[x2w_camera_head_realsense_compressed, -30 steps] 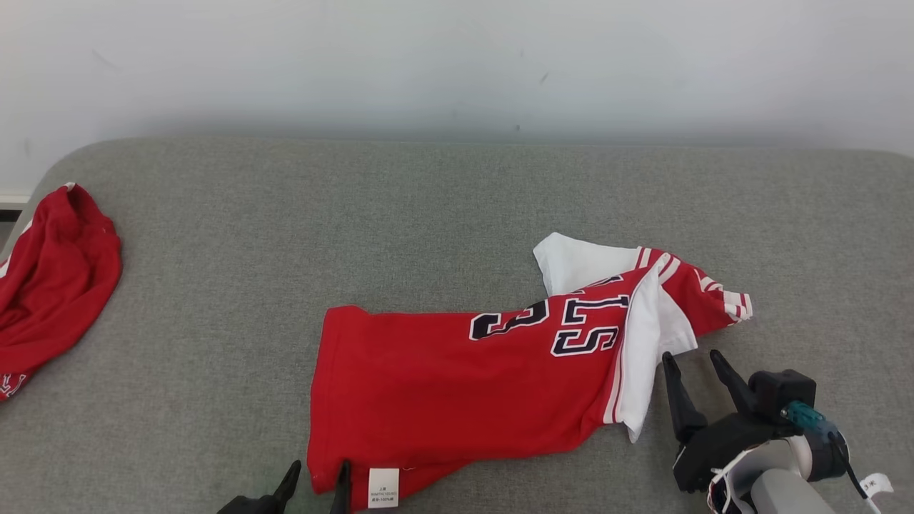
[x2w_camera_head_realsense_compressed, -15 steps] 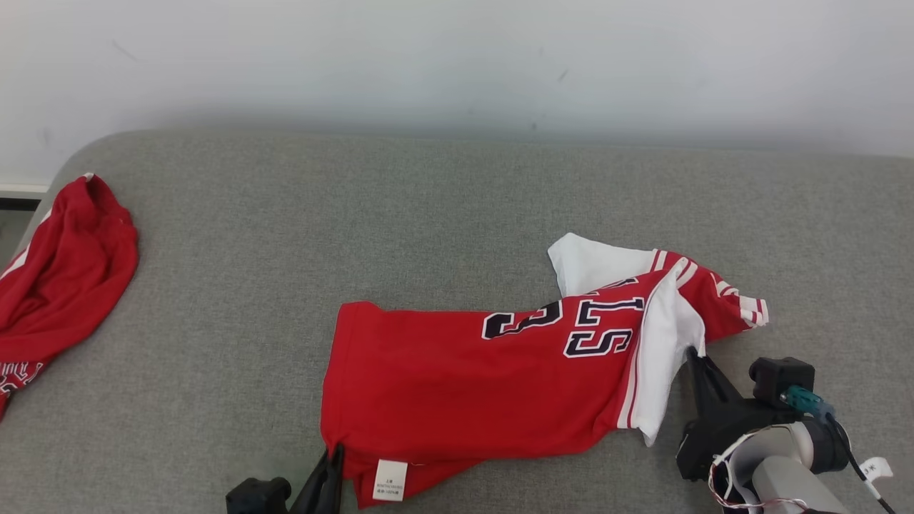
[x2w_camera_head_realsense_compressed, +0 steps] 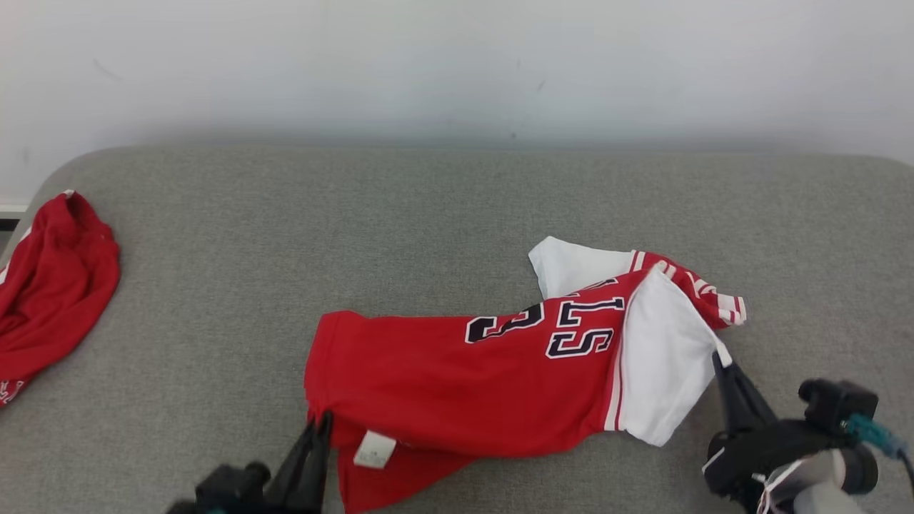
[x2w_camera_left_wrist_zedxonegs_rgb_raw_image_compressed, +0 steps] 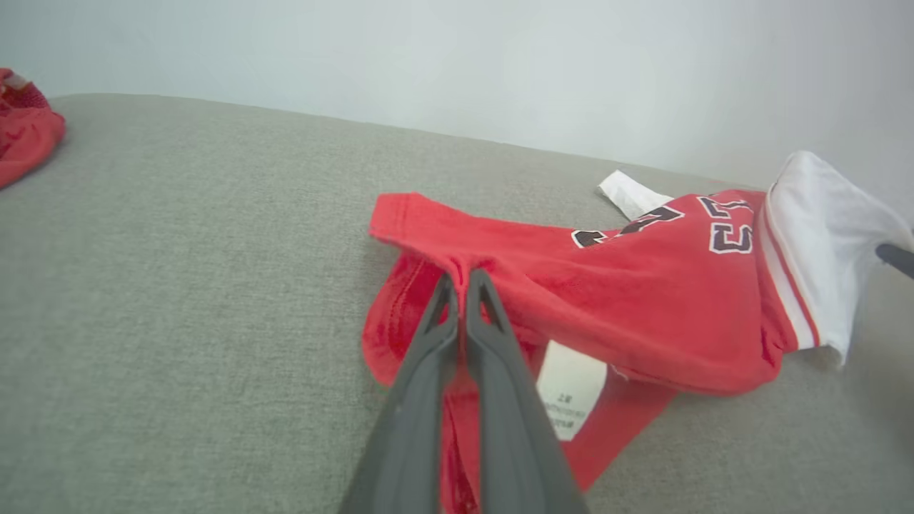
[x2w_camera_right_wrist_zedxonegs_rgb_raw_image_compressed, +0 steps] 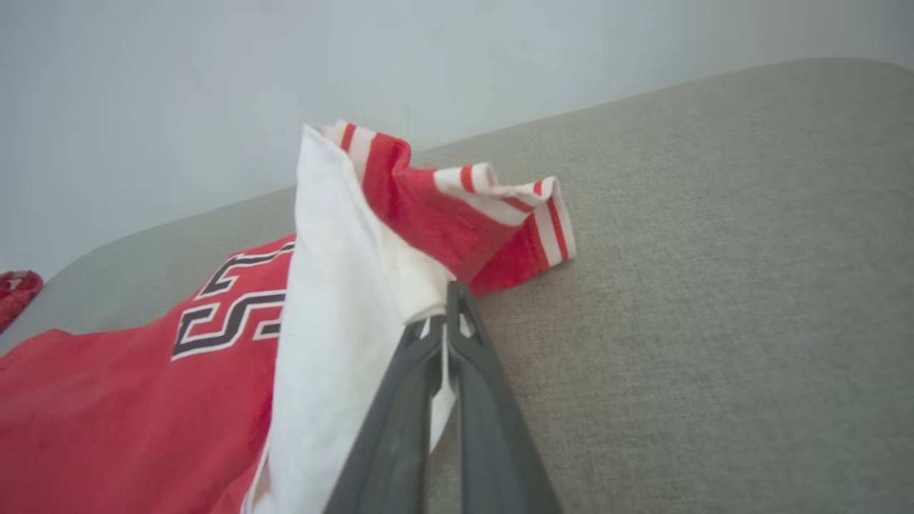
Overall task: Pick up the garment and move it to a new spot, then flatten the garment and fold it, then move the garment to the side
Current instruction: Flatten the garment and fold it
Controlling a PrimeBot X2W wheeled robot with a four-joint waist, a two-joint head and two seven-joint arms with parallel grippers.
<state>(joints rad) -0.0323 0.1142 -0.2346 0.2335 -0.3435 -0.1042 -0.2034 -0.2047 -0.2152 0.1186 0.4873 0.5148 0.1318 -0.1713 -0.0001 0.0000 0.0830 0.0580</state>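
Observation:
The garment point(x2w_camera_head_realsense_compressed: 457, 378) is a red jersey with dark numbers, white sleeves and striped cuffs, lying crumpled across the grey cushion. My left gripper point(x2w_camera_head_realsense_compressed: 323, 422) is shut on its red hem at the lower left, seen up close in the left wrist view as the garment point(x2w_camera_left_wrist_zedxonegs_rgb_raw_image_compressed: 607, 285) bunched between my left gripper point(x2w_camera_left_wrist_zedxonegs_rgb_raw_image_compressed: 463, 277) tips. My right gripper point(x2w_camera_head_realsense_compressed: 717, 357) is shut on the white sleeve edge at the right; in the right wrist view my right gripper point(x2w_camera_right_wrist_zedxonegs_rgb_raw_image_compressed: 448, 294) pinches the garment point(x2w_camera_right_wrist_zedxonegs_rgb_raw_image_compressed: 335, 285), which is lifted and pulled taut there.
A second red garment point(x2w_camera_head_realsense_compressed: 50, 285) lies bunched at the cushion's far left edge. The grey cushion point(x2w_camera_head_realsense_compressed: 428, 214) stretches wide behind the jersey up to a pale wall point(x2w_camera_head_realsense_compressed: 457, 64). A white care label point(x2w_camera_head_realsense_compressed: 374, 450) hangs near the left grip.
Both grippers went from open to shut on the garment, left on the hem, right on the white sleeve. The sleeve has been drawn out rightward and spread. The camera shifted a little.

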